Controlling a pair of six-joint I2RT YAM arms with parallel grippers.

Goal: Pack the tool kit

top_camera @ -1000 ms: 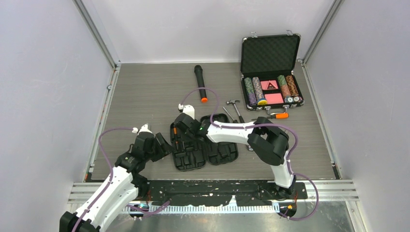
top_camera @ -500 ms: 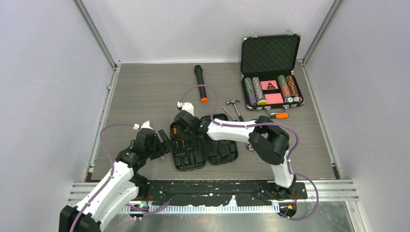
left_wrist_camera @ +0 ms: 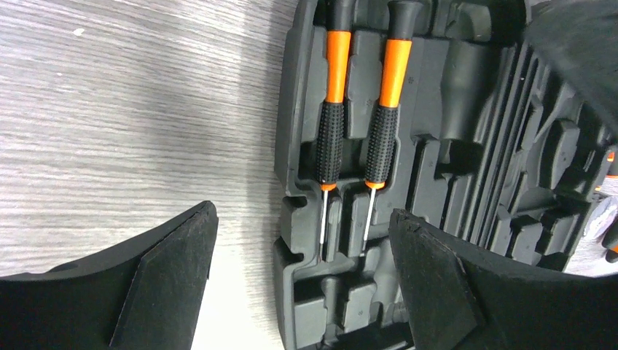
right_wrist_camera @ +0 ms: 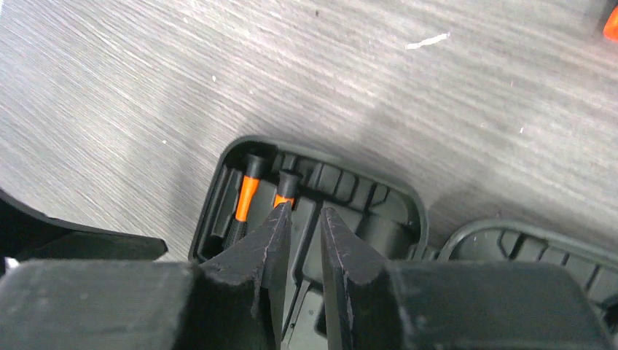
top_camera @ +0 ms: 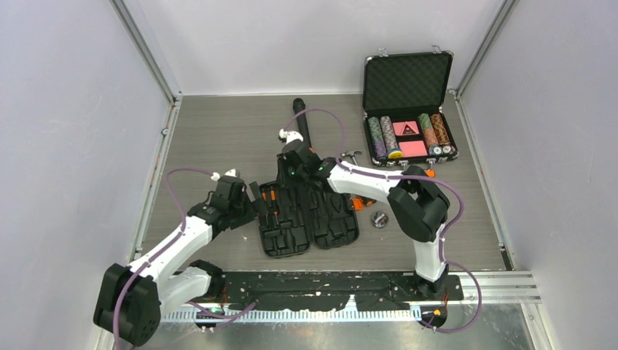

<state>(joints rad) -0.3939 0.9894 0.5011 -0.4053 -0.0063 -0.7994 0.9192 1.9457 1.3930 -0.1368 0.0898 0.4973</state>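
Orange-handled screwdrivers point(left_wrist_camera: 385, 124), 2, are seated in the case point(top_camera: 288, 239); left gripper point(left_wrist_camera: 302, 219) spread, right gripper point(right_wrist_camera: 306, 211) barely parted, empty; hammer point(top_camera: 351, 154) likely to be fetched next.

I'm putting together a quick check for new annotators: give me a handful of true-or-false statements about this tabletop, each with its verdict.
1. Two screwdrivers sit in moulded slots of the tool kit. True.
2. The tool kit is closed and latched. False: it lies open, both halves flat.
3. The left arm's jaws grip a screwdriver. False: they stand wide open and empty over the kit's left edge.
4. The poker chip case stands open. True.
5. The hammer is packed in the kit. False: it lies on the table beyond the kit.
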